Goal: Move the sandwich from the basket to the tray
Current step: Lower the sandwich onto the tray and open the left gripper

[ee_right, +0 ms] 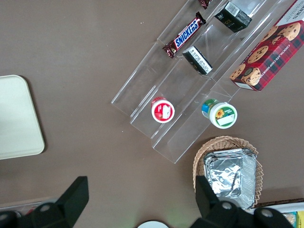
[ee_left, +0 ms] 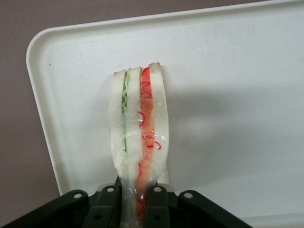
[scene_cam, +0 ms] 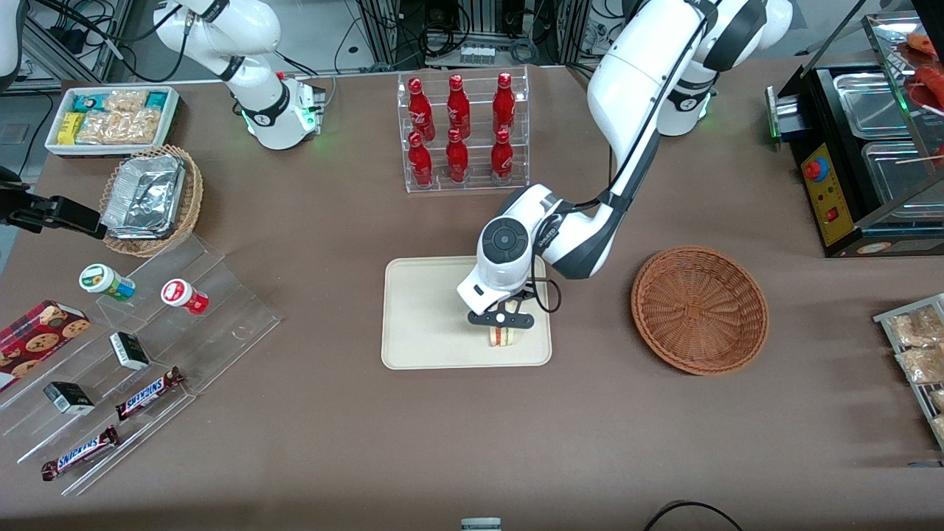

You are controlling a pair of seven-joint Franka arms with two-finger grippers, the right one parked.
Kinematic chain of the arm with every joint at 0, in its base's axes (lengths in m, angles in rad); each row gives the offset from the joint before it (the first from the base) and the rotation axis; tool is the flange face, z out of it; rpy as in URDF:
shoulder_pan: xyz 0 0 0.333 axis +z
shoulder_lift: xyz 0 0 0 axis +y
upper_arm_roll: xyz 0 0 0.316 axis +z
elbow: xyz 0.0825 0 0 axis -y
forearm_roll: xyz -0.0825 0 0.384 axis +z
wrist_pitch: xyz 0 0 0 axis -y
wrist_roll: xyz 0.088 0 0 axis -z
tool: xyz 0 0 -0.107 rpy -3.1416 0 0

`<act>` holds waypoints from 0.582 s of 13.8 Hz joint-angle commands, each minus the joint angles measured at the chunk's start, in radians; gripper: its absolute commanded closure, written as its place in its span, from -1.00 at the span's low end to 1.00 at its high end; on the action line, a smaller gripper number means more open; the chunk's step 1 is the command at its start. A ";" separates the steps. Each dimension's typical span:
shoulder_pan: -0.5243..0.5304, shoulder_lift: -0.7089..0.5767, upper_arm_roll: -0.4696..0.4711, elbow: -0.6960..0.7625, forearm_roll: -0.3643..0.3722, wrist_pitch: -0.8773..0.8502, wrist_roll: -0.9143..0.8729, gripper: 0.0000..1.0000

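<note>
While the sandwich (ee_left: 137, 142) is clamped between the closed fingers of the gripper (scene_cam: 502, 319), it is held over the tray (scene_cam: 420, 317), in the tray's right half as seen from the front camera. Its long axis is seen extending straight out from the gripper, layers on edge. Contact with the tray surface cannot be confirmed. The basket (scene_cam: 699, 308) is noted well apart from the tray, on the tabletop (scene_cam: 332, 413). Lowering is judged finished and release just beginning.

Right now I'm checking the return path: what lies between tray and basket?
Front view: only bare brown tablecloth lies between tray and basket. The hand holds the sandwich over the tray.
</note>
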 commanded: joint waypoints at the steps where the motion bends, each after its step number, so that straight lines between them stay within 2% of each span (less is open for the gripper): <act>1: -0.016 0.015 0.012 0.034 0.010 -0.002 -0.010 -1.00; 8: -0.013 -0.018 0.013 0.057 0.002 -0.044 -0.016 -1.00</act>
